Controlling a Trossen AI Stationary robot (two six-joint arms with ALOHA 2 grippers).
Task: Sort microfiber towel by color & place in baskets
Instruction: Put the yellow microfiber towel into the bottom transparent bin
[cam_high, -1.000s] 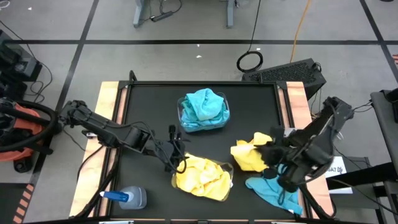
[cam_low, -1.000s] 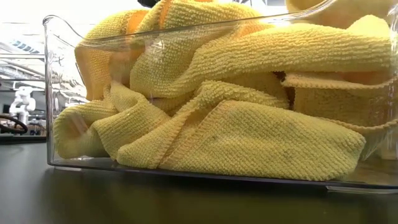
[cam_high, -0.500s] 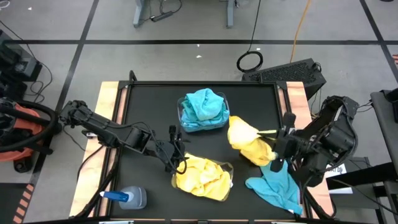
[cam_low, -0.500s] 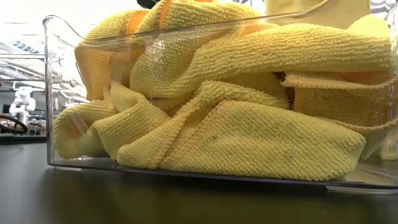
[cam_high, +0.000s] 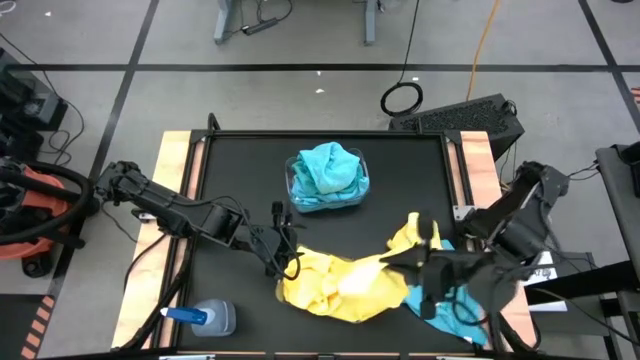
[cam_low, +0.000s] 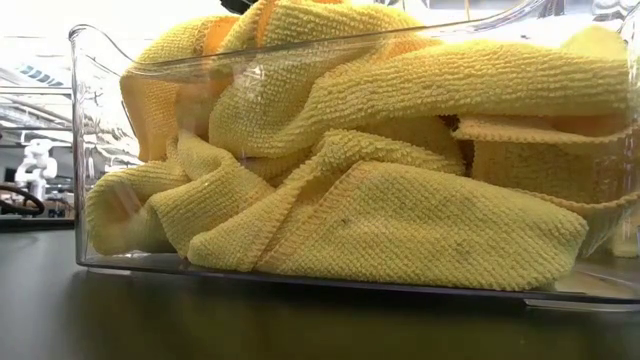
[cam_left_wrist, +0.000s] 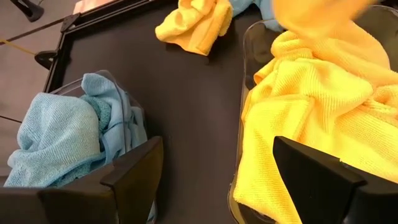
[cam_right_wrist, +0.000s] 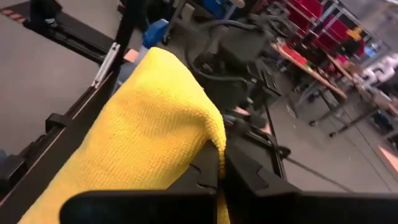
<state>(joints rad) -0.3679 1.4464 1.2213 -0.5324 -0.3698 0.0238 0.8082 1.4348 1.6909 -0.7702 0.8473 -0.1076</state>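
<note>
Microfiber towel in bright yellow (cam_high: 375, 272) hangs soft and light from the right gripper (cam_high: 408, 262), whose fingers are pressed together on a fold of it, just beside the clear plastic basket of yellow cloths (cam_high: 325, 285). Such cloth will drape and may catch on the rim, so a bunched fold seems the best hold. On the basket's other side waits the left gripper (cam_high: 283, 262), fingers spread. A turquoise cloth (cam_high: 455, 310) lies just beyond the right gripper. Farther off stands the clear basket of turquoise cloths (cam_high: 327, 177).

Yellow towels (cam_high: 330, 283) fill near basket (cam_high: 283, 268); turquoise ones (cam_high: 328, 170) far basket (cam_high: 291, 188).
</note>
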